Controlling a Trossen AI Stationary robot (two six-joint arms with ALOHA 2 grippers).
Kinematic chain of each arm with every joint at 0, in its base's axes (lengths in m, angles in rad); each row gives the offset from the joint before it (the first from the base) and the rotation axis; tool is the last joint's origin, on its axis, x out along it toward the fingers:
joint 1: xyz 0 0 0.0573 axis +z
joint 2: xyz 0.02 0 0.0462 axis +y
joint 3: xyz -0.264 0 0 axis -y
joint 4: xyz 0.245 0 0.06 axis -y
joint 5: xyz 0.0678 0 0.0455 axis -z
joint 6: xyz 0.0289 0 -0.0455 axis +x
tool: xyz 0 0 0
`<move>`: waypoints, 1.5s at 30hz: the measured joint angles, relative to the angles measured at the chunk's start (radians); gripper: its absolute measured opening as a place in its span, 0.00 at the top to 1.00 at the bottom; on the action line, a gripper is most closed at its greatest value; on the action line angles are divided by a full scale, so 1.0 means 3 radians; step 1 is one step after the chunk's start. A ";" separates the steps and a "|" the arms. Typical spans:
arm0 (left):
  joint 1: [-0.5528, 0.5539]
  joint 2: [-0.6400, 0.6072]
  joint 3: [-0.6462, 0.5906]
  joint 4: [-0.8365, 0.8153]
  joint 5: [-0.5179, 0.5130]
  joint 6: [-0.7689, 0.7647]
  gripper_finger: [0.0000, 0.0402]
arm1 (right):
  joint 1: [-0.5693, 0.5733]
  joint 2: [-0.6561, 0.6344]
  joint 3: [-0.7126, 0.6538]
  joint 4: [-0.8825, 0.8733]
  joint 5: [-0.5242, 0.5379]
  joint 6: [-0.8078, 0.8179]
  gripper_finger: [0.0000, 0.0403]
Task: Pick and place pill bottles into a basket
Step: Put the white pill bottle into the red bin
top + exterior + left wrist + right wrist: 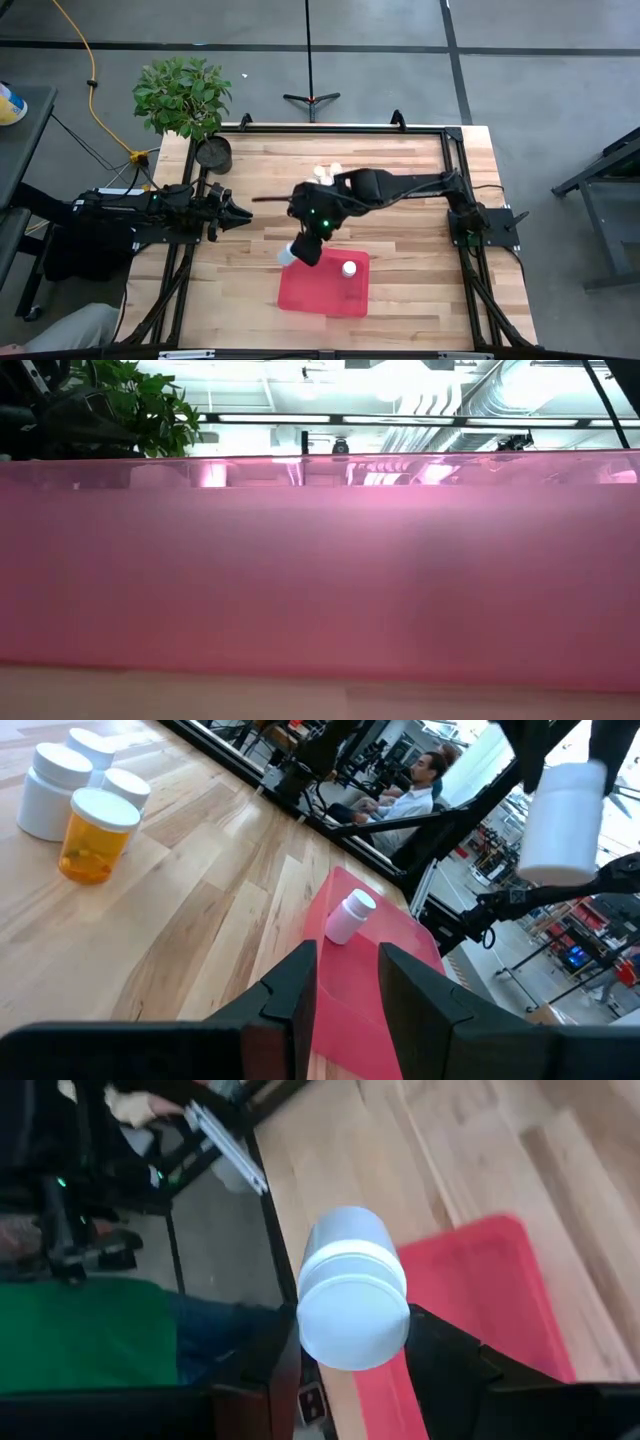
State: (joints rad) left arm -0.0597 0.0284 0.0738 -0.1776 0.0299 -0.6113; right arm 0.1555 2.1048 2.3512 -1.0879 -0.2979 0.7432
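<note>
The red basket lies near the table's front middle, and its pink wall fills the low view. One white pill bottle stands upright in it, also seen in the left wrist view. My right gripper is shut on a white pill bottle above the basket's far left corner. Several more bottles, one of them orange, stand on the table farther back. My left gripper waits open and empty at the table's left. My right gripper pinches the white bottle's sides between its two fingers. The fingers come from above, slanting down. The bottle is lifted clear and hangs below the fingers, as the left wrist view shows.
A dark round plant pot with a green plant stands at the table's far left corner. Bare wood lies between the far bottles and the basket. People sit in the room beyond the table.
</note>
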 joint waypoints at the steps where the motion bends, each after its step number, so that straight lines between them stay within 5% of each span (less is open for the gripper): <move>1: 0.0000 0.0000 0.0000 0.0000 0.0000 0.0000 0.64 | 0.0026 0.0000 0.0000 -0.0043 0.0005 0.0028 0.65; 17: 0.0000 0.0001 0.0000 0.0000 -0.0001 0.0000 0.64 | 0.0428 0.0024 -0.0133 -0.0672 0.0285 0.0607 0.65; 45: 0.0001 0.0001 0.0000 -0.0001 -0.0001 -0.0075 0.64 | 0.0889 0.0029 -0.1457 -0.0469 0.0514 0.1740 0.65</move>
State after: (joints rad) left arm -0.0594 0.0288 0.0739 -0.1780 0.0296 -0.6337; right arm 0.4221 2.1136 1.9141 -1.2287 -0.1436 1.2653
